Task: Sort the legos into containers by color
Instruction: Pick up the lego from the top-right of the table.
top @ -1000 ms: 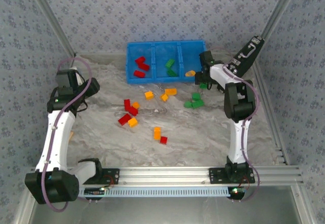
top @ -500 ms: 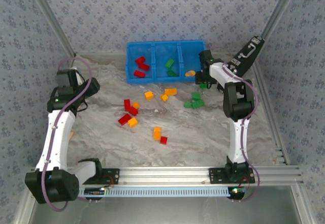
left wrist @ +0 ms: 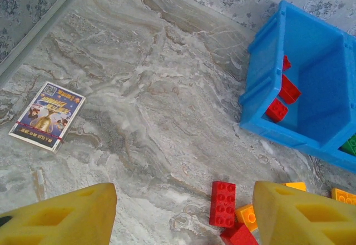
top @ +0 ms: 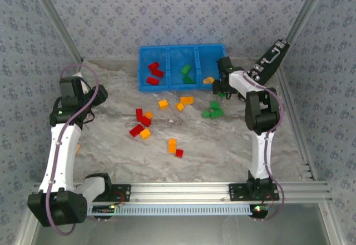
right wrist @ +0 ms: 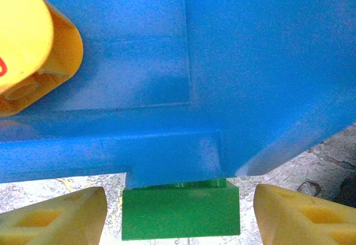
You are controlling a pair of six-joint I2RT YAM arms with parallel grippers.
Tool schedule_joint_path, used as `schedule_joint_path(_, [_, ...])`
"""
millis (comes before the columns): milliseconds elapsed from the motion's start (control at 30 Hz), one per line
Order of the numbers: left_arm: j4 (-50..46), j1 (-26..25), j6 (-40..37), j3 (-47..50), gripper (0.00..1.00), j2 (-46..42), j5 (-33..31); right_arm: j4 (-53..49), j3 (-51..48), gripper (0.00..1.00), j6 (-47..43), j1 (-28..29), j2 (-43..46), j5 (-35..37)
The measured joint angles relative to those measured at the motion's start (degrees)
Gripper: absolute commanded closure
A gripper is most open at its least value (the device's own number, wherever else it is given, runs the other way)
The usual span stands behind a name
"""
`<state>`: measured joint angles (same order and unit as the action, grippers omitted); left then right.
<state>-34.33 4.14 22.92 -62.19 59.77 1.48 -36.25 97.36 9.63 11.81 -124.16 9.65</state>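
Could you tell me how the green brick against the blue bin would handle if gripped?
The green brick looks like rigid glossy plastic: probably stiff, perhaps slippery. Boxy and flat-sided, it should not roll between the open right gripper. Tucked against the blue bin, it may scrape when lifted.

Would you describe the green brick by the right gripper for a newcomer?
Find the blue bin at the table's far side, then its near right corner. A green brick sits there between the right gripper's open fingers, apart from the green cluster nearer.
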Motion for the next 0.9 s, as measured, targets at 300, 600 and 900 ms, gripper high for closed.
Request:
schedule_joint_path(300, [-0.13, 0.0, -0.02, 0.0, 0.34, -0.92, 0.0, 0.66, -1.62, 0.39, 0.63, 0.07, 0.92, 0.07])
schedule_joint_path(600, [-0.17, 0.15, -0.63, 0.0, 0.34, -1.53, -0.02, 0.66, -1.99, 0.46, 1.11, 0.26, 1.09, 0.2])
schedule_joint_path(900, [-0.17, 0.37, -0.87, 0.0, 0.33, -2.14, -0.02, 0.66, -5.4, 0.52, 1.53, 0.87, 3.3, 0.26])
